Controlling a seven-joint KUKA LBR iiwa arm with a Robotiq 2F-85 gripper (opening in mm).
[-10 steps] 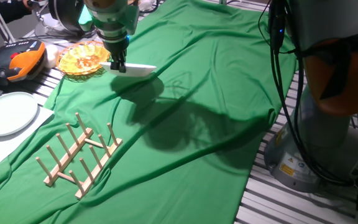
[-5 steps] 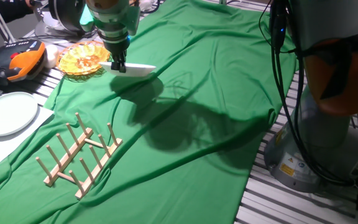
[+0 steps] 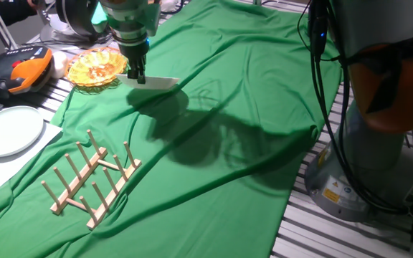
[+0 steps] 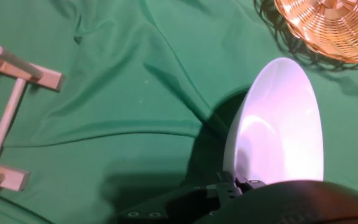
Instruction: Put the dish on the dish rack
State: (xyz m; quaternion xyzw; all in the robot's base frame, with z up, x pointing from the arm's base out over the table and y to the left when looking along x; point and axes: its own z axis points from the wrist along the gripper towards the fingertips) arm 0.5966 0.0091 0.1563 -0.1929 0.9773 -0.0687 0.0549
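The dish, a plain white round plate, hangs edge-on above the green cloth at the upper left, held by its rim. My gripper is shut on it, fingers pointing down. In the hand view the dish fills the right half, seen nearly side-on, with a finger clamped on its near rim. The dish rack, light wood with upright pegs, lies on the cloth at the lower left, well below and left of the dish. Only one end of the dish rack shows at the left edge of the hand view.
An orange-yellow dish in a wicker basket sits just left of the gripper. A paler plate rests on white paper at the far left. An orange-and-black device lies beyond it. The robot base stands at the right.
The gripper and the dish have shifted very slightly up and back; the shadow on the cloth moved with them. The rack has stayed put.
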